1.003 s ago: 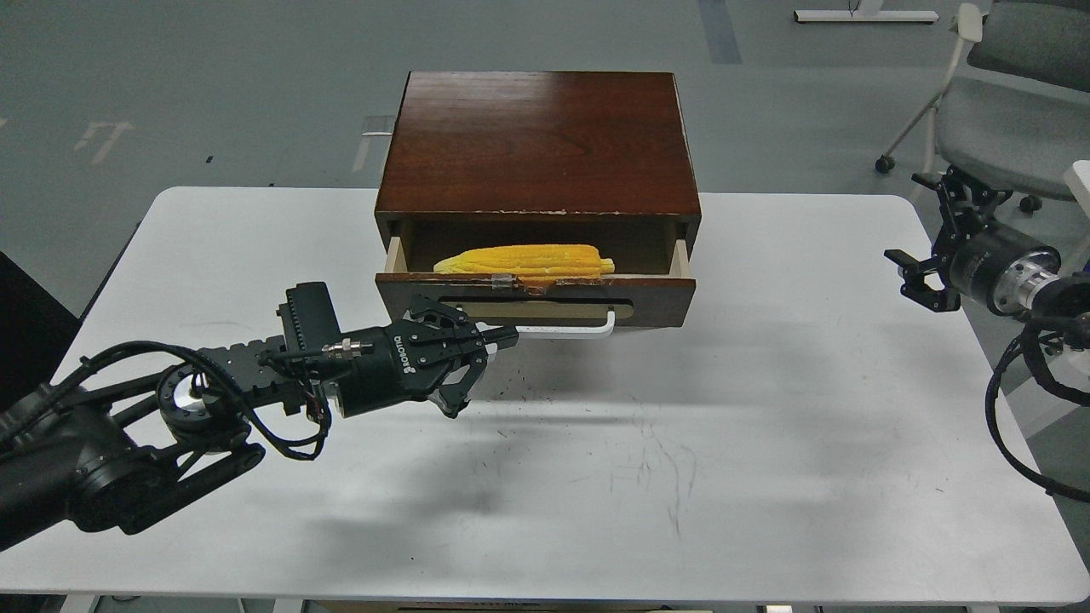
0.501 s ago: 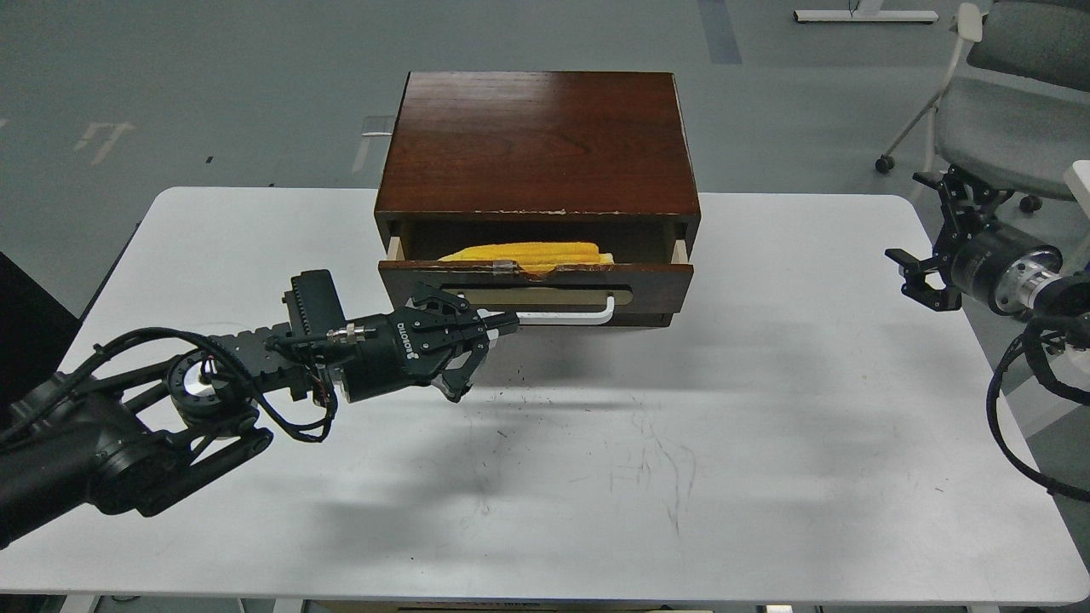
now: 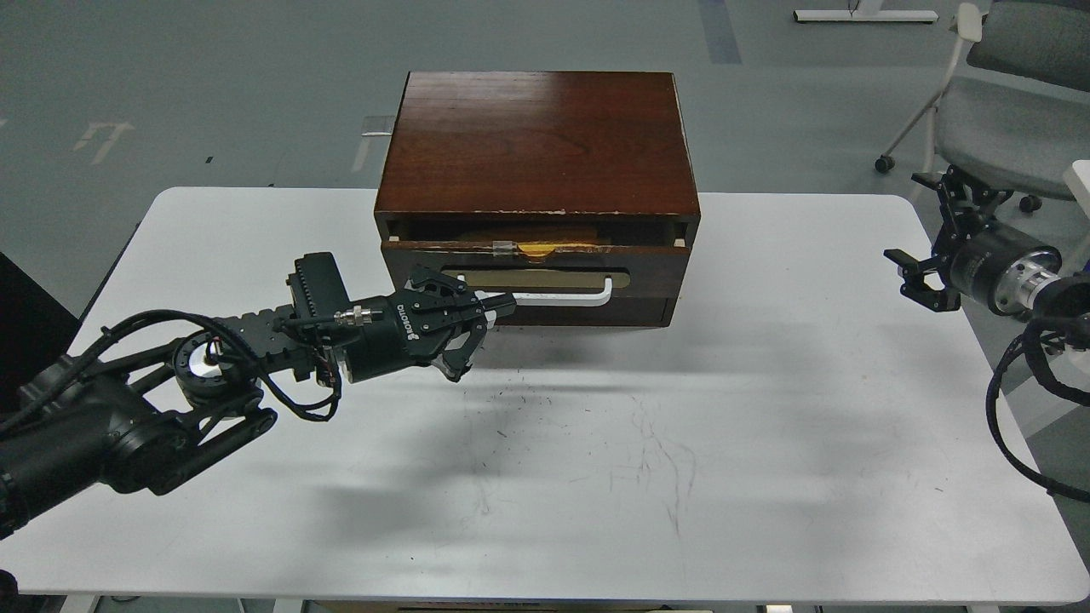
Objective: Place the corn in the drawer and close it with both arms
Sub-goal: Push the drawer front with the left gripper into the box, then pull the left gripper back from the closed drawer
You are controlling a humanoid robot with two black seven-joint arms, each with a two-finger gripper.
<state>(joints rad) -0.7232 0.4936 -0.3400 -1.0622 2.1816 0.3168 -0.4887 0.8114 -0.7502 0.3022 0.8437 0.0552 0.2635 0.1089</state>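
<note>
The drawer, dark brown with a white bar handle on a tan plate, stands almost closed in the wooden cabinet. Only a narrow gap shows above its chipped top edge. A sliver of the yellow corn shows through that gap; the rest is hidden inside. My left gripper is shut, with its fingertips against the left end of the handle. My right gripper is open and empty, held in the air off the table's right edge, far from the drawer.
The cabinet sits at the back middle of the white table. A plain dark front lies below the drawer. A grey office chair stands behind my right arm. Loose black cables hang from both arms.
My left gripper has moved forward against the handle and the drawer has slid in from half open to nearly closed, hiding most of the corn. The right arm has stayed put.
</note>
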